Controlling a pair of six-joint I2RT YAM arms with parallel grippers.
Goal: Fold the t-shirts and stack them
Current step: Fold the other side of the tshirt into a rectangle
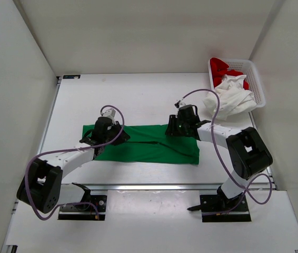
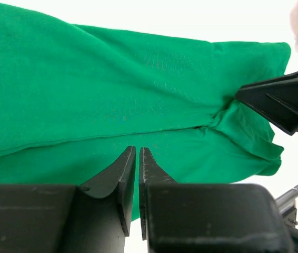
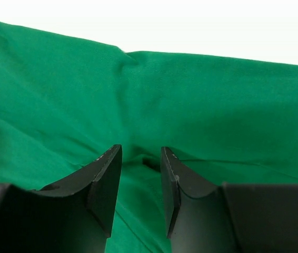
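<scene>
Green shirt: a bright green cloth t-shirt is laid flat across the middle of the white table top, doubled into a long strip. A fold edge can be seen running along its length in the left wrist view.

Left gripper: the black two-finger left gripper is held low over the left part of the strip, close beside that fold edge. Its jaws are drawn almost together with only a slit left, and no cloth is seen pinched between them.

Right gripper: the black two-finger right gripper is held low over the right part, above a puckered crease. Its jaws are parted, and cloth shows in the gap but is not clamped.

Reason for placement: the arms are judged to be set at opposite ends so that the strip can be handled evenly from both sides.

Other shirts: a crumpled white cloth t-shirt is draped over the rim of a white plastic mesh basket at the far right corner. A red cloth t-shirt is bundled inside behind it. Both are judged to be kept there until their turn.

Progress: one shirt is judged partly folded, and none is stacked.

Risk: the puckered crease may be carried into the following fold.
</scene>
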